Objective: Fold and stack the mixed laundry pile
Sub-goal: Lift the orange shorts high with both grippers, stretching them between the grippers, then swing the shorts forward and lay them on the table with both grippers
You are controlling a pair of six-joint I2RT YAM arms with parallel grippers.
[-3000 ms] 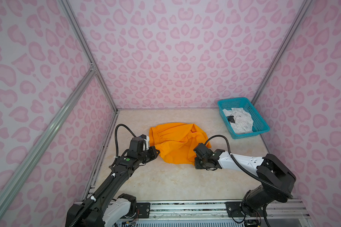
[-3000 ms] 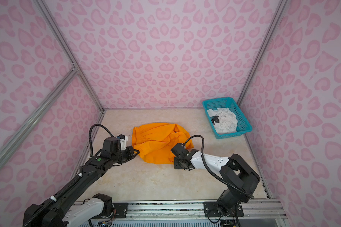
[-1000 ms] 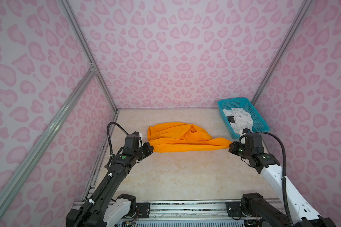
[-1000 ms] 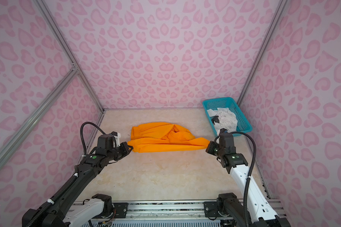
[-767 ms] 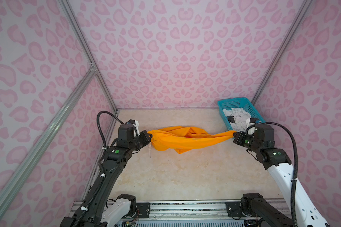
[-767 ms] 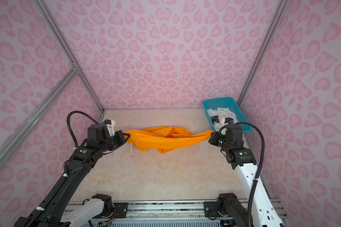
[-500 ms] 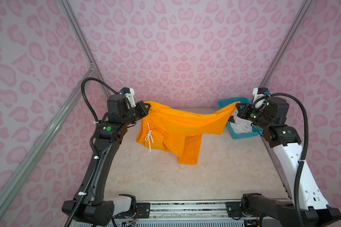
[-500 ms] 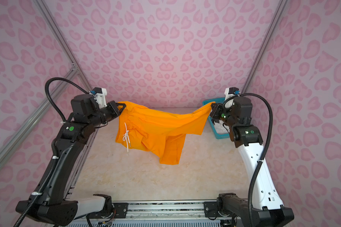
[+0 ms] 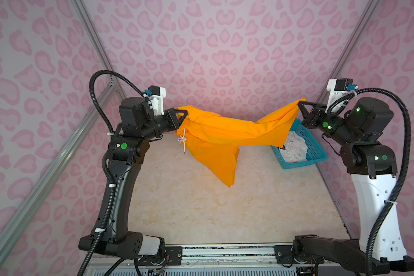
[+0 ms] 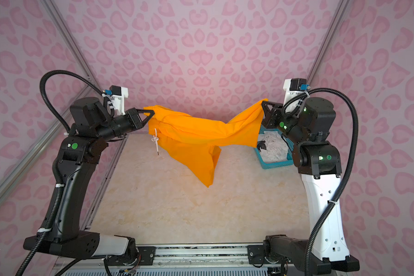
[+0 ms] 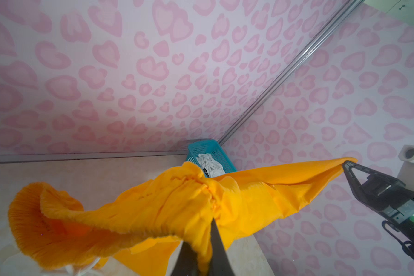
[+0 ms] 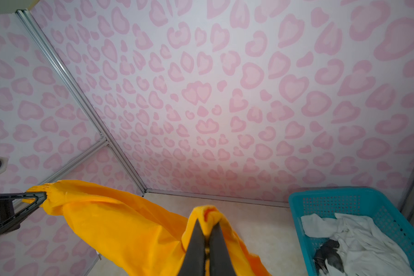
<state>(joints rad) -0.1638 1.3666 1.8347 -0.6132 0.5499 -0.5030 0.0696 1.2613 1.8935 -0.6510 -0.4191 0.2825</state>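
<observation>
Orange shorts (image 9: 225, 136) higher now, taut, ends pinched in left hand (image 9: 185, 112) and right hand (image 9: 299, 104)

No text, label, brand, number or sign can be read on anything here

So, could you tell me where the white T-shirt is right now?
In both top views the white T-shirt lies crumpled in the teal basket in the far right corner.

Teal perforated basket (image 9: 304, 163) at far right table (image 9: 201, 210) corner (pink heart-print walls (image 9: 225, 47) around).
</observation>
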